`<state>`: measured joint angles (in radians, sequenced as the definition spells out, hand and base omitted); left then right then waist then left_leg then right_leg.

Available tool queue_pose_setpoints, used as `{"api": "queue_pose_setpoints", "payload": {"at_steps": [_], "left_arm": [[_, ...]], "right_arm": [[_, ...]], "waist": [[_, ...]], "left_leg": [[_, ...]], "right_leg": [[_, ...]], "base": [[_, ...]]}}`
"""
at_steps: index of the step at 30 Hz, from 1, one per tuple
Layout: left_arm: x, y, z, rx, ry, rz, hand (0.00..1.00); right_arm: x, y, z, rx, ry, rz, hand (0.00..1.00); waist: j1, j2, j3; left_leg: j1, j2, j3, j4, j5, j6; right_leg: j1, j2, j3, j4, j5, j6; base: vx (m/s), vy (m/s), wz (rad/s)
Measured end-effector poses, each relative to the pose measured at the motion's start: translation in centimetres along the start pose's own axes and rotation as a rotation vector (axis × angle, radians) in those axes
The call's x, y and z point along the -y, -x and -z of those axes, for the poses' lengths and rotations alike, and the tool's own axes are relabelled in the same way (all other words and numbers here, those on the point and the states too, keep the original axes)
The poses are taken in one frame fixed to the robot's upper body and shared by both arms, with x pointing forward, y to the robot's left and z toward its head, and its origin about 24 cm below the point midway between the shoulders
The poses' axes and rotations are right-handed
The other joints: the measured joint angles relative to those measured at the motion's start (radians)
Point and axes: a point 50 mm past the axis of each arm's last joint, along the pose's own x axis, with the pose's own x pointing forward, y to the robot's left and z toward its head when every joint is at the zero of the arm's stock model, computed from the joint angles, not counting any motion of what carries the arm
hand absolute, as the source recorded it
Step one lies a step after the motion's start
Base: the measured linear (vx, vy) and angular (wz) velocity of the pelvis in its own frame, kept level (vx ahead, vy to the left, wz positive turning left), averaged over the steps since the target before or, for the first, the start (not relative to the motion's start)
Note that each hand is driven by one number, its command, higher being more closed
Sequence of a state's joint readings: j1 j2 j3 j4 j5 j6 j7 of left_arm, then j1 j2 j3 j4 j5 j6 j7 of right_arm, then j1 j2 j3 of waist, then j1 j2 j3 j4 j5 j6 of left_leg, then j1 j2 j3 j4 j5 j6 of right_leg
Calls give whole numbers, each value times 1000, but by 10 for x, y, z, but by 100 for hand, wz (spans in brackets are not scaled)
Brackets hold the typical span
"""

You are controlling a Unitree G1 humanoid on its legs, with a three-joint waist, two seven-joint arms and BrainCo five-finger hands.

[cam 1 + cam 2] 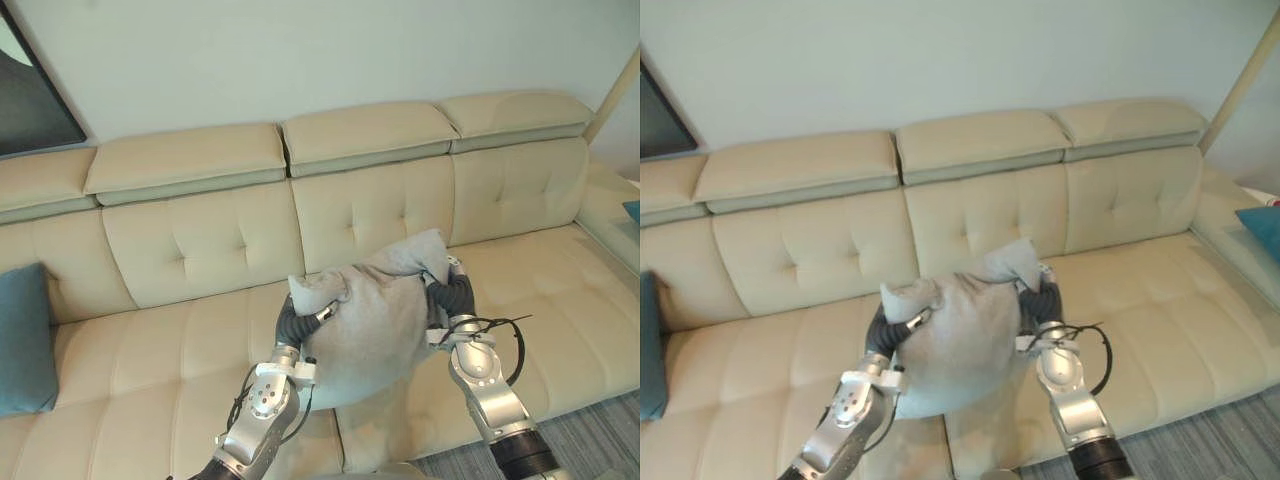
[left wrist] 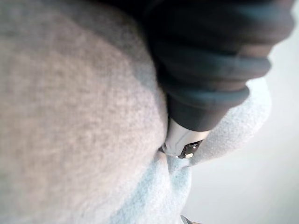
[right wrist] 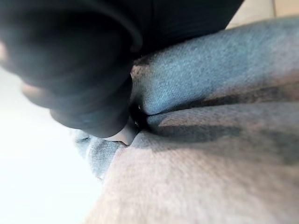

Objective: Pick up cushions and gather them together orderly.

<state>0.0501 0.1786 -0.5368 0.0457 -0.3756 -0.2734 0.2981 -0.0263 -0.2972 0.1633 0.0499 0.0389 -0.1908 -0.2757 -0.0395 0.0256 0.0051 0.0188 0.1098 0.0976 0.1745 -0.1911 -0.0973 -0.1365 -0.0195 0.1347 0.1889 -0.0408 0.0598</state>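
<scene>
Fingers [image 2: 180,140] of the left hand [image 1: 298,322] and of the right hand [image 1: 453,292] are buried in the grey cushion [image 1: 375,320] (curled or straight, I cannot tell). It sits squeezed between both hands over the beige sofa [image 1: 200,250] seat; a teal cushion [image 1: 22,340] leans at the sofa's left end.

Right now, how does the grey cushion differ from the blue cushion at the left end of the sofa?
Colour: the grey cushion is grey, the blue cushion teal. Pose: the grey cushion is held between the left hand and the right hand; the blue cushion stands on the sofa, untouched. Shape: the grey cushion is squeezed and creased; the blue cushion looks smooth. Both are soft.
</scene>
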Motion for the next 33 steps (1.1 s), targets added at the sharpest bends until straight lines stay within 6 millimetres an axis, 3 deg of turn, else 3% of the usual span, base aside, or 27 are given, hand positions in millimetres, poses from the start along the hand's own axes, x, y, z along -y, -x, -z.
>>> {"api": "queue_pose_setpoints", "payload": {"at_steps": [8,11,15,18,23,25,28,33], "left_arm": [[-1,-2,-2,8,-3,-8,100],[-5,-13,-14,60,-11,-23,100],[-7,-45,-55,230,-24,-67,100],[-4,-63,-85,345,-27,-92,100],[6,-91,-153,576,-11,-122,100],[9,-108,-186,678,-43,-129,100],[6,-127,-224,747,-103,-158,100],[5,-149,-266,786,-137,-217,100]], "right_arm": [[-3,0,0,-3,-20,6,100],[-6,-11,-12,48,-28,3,100],[-13,-48,-59,228,-55,14,100],[-18,-66,-91,338,-96,46,100],[-18,-87,-145,502,-196,120,100],[-14,-96,-170,574,-234,153,100],[-13,-114,-198,623,-255,173,100],[-11,-137,-218,599,-314,195,100]], "waist": [[8,-4,-8],[15,-3,-9],[21,4,38],[31,5,44],[38,8,58],[43,6,72],[45,4,109],[46,6,163]], "left_leg": [[-25,-15,-28,-70,54,5],[-87,-19,-29,-69,70,2],[-182,-27,-26,-67,117,-10],[-246,-17,-20,-64,137,-26],[-369,30,42,-10,135,-43],[-419,46,62,-18,170,-54],[-468,44,62,-46,212,-56],[-545,43,62,-97,272,-63]], "right_leg": [[15,-26,-25,-116,68,4],[-31,-32,-26,-145,99,2],[-143,-33,-21,-137,144,-2],[-240,-30,-21,-72,138,-10],[-368,-22,-53,15,116,-31],[-423,-20,-68,27,110,-31],[-484,-22,-71,25,130,-32],[-576,-21,-77,9,179,-40]], "base": [[-38,11,13],[-52,11,3],[-75,-23,-2],[-81,-43,-3],[-127,-98,15],[-135,-95,24],[-84,-40,9],[-38,-27,4]]}}
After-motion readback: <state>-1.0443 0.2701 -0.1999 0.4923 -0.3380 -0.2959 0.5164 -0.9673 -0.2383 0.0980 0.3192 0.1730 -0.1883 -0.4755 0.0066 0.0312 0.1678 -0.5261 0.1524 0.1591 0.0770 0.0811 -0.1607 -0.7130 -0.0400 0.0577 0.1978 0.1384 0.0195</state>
